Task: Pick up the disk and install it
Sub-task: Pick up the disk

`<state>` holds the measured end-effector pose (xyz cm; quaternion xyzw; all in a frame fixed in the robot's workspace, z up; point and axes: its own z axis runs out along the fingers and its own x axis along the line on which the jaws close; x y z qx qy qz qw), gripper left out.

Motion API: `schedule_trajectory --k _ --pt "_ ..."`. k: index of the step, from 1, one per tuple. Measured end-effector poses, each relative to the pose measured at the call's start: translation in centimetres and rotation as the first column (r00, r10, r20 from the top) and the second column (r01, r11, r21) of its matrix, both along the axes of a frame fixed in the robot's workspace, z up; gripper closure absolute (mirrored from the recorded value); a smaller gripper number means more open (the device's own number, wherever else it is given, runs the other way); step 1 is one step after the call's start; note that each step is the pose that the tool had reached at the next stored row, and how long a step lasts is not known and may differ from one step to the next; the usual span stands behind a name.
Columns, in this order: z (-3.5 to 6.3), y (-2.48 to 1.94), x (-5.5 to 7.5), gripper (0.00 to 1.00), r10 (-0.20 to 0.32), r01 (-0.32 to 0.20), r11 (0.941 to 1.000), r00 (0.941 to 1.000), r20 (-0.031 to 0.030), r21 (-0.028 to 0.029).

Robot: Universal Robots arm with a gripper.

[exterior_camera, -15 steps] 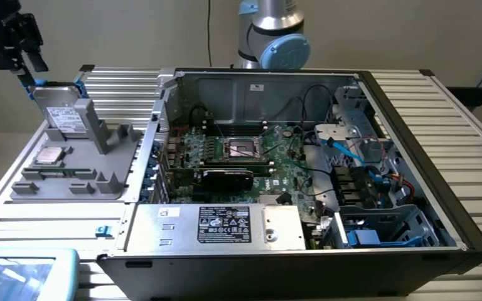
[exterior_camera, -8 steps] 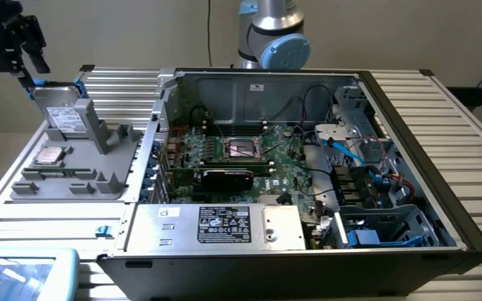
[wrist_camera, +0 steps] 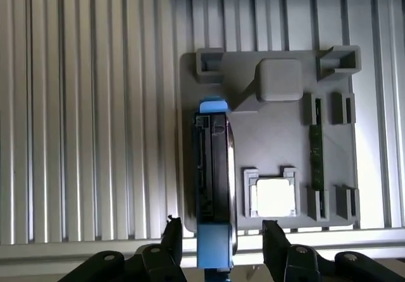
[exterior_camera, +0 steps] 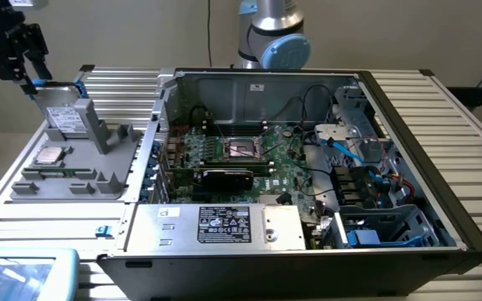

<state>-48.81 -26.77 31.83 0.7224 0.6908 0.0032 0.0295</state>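
Exterior view: gripper hangs at the exterior view's left, just above the disk, which stands on edge in the grey tray beside the computer case. Wrist view: gripper points straight down, fingers spread wide either side of the disk, not clamping it.

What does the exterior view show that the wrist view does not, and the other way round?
Exterior view: the open computer case with its motherboard, and the arm's blue joint behind it. Wrist view: the narrow edge of the disk between the fingers of the open gripper, which stand clear of it on either side. Both: the disk, the grey holder tray and the square CPU chip on it.
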Motion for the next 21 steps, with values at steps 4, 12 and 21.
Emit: schedule_trajectory --k 4,12,21 --pt "-0.73 -0.25 0.0 0.38 0.000 0.000 1.0000 1.0000 0.0004 0.0020" --pt "-1.68 -0.36 0.0 0.38 0.000 0.000 0.9998 1.0000 0.0006 0.0203" --pt "-1.77 -0.37 -0.1 0.38 -0.002 0.002 0.9997 1.0000 0.0007 0.0224"
